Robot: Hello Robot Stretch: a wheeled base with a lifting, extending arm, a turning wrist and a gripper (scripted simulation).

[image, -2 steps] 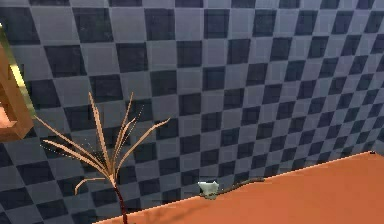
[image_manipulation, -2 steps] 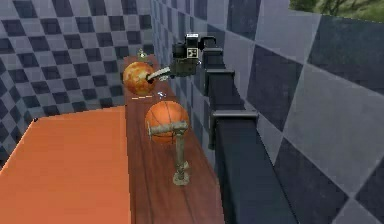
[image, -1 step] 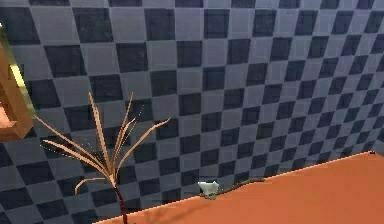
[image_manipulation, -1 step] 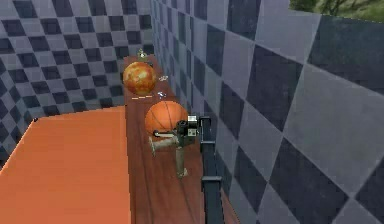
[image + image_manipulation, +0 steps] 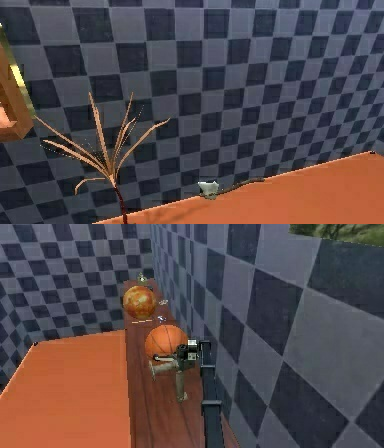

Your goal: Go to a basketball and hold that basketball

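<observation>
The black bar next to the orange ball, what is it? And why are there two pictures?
That bar is a robot's arm. The robot rolls on wheels, and its one arm ends in a gripper with two thin fingers. Both pictures come from cameras on the robot. The forward view looks ahead: a checkered wall, a dry plant and a small pale thing low by the wall. The arm side view looks out to where the arm reaches. There, two orange balls show near the wall: a basketball right at the gripper and a shinier ball farther off. I can't tell whether the gripper holds the basketball.
</observation>
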